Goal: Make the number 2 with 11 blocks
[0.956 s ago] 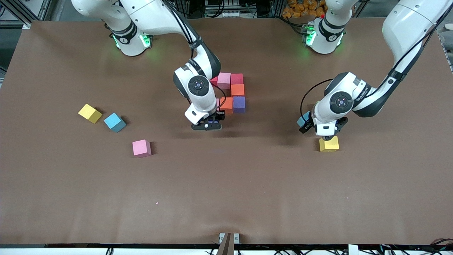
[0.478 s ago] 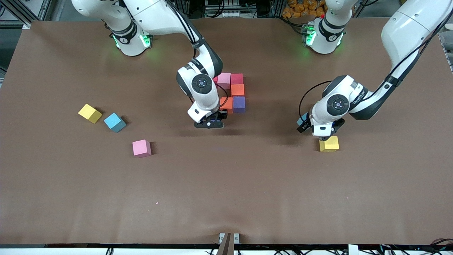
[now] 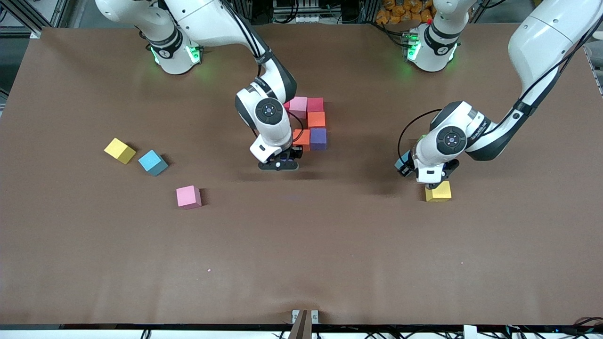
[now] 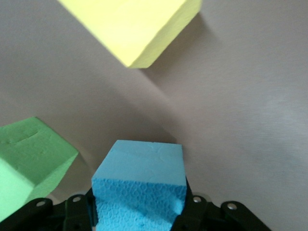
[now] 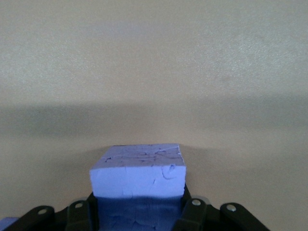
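Observation:
My left gripper [image 3: 405,165] is shut on a light blue block [image 4: 139,185], low over the table next to a yellow block [image 3: 438,191] that also shows in the left wrist view [image 4: 132,26]. My right gripper [image 3: 279,165] is shut on a purple block [image 5: 138,175], just off the table beside the cluster of blocks. That cluster holds a pink block [image 3: 298,106], a red one [image 3: 315,104], two orange ones [image 3: 316,119] [image 3: 302,138] and a purple one [image 3: 318,138]. Toward the right arm's end lie loose yellow [image 3: 119,150], light blue [image 3: 152,162] and pink [image 3: 188,197] blocks.
A green cube [image 4: 29,163] sits close beside the held light blue block, mostly hidden under the left arm in the front view. The brown table [image 3: 301,254] stretches bare nearer the front camera.
The left gripper's fingers closed onto the light blue block and the hand shifted slightly. The right gripper moved a little toward the cluster with the purple block, then held still.

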`<action>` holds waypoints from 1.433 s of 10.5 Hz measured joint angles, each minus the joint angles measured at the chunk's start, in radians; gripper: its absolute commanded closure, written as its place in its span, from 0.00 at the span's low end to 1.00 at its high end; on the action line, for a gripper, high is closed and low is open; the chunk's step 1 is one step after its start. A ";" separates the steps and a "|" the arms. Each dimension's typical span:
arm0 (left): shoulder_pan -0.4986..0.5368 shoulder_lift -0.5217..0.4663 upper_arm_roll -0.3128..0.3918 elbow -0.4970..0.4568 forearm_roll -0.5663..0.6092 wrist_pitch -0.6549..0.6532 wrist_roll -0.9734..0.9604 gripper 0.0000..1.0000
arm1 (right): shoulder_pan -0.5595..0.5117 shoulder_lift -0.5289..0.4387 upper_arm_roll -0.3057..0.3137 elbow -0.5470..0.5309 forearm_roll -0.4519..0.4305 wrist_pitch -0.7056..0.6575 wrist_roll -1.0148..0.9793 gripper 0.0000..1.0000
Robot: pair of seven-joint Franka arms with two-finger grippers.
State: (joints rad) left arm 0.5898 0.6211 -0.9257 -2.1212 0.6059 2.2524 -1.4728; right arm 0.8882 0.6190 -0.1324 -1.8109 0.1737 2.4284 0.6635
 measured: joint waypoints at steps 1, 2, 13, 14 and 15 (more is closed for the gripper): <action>-0.028 0.000 -0.001 0.030 0.000 0.003 0.001 0.77 | 0.000 0.000 0.000 0.000 -0.004 0.000 0.000 0.73; -0.068 0.000 -0.002 0.069 0.000 0.003 0.000 0.77 | 0.001 -0.001 0.000 -0.001 -0.008 0.000 -0.001 0.73; -0.539 0.102 0.178 0.421 0.000 -0.054 0.138 0.80 | 0.002 -0.006 0.000 -0.011 -0.038 0.000 -0.001 0.71; -0.538 0.103 0.180 0.423 0.000 -0.054 0.178 0.80 | 0.002 -0.006 0.000 -0.011 -0.039 0.000 -0.001 0.70; -0.539 0.104 0.181 0.424 0.000 -0.054 0.208 0.80 | 0.002 -0.006 0.000 -0.011 -0.039 0.000 -0.001 0.70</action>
State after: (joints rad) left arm 0.0512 0.7251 -0.7450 -1.6976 0.6060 2.1986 -1.2645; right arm 0.8903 0.6128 -0.1327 -1.8222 0.1347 2.4283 0.6627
